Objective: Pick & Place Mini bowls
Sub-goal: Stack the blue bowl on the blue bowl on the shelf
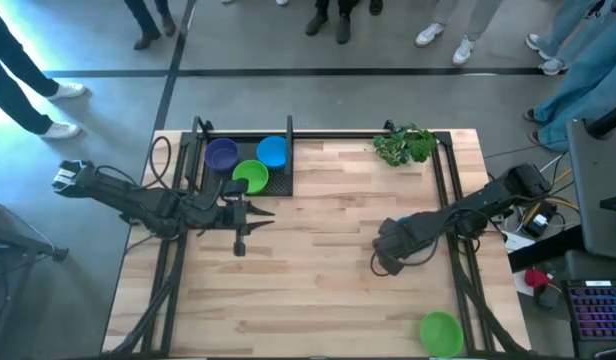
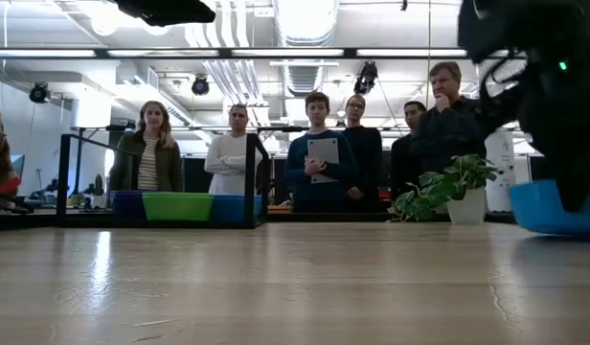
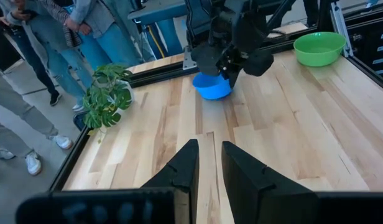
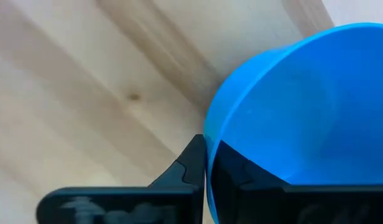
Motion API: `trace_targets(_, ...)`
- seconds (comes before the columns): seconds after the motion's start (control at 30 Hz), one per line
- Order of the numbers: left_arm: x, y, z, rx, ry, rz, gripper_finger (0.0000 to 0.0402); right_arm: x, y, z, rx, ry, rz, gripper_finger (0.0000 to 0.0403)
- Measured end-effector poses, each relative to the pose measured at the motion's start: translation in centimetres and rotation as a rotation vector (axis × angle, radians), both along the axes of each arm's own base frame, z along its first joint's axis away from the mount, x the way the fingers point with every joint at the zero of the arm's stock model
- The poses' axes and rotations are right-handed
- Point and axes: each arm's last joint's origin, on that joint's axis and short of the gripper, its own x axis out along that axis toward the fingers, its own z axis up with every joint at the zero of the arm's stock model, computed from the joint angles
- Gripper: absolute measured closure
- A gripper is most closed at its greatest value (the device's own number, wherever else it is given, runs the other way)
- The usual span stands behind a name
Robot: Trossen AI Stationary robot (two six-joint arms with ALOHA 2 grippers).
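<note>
Blue bowl [image 4: 303, 106] — mouth facing up | right claw [image 4: 207, 165] pinching rim

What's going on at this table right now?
The right gripper has pinched the rim of a blue mini bowl on the table. The left gripper waits open beside the rack holding purple, green and blue bowls. Another green bowl sits at the table's corner.

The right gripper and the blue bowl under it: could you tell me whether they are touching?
Touching. The right wrist view shows the right gripper shut on the blue bowl, its rim pinched between the two fingers.
</note>
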Motion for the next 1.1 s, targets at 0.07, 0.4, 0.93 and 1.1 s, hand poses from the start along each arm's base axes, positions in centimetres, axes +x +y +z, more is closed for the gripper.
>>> trace_targets(0.07, 0.0, 0.0, 0.0, 0.000, 0.000, 0.000, 0.0337, 0.7, 0.2, 1.0, 0.008, -0.032, 0.030, 0.0394)
trace_targets(0.4, 0.0, 0.0, 0.0, 0.000, 0.000, 0.000, 0.0337, 4.1, 0.4, 7.1, -0.134, -0.232, 0.221, 0.0394)
trace_targets(0.93, 0.0, 0.0, -0.1, -0.011, 0.004, 0.004, 0.0337, 12.5, -1.2, 7.8, -0.351, -0.214, 0.621, 0.0394)
trace_targets(1.1, 0.0, 0.0, -0.1, -0.015, 0.004, 0.005, 0.0337, 15.5, -0.5, 6.7, -0.363, -0.179, 0.773, 0.0394)
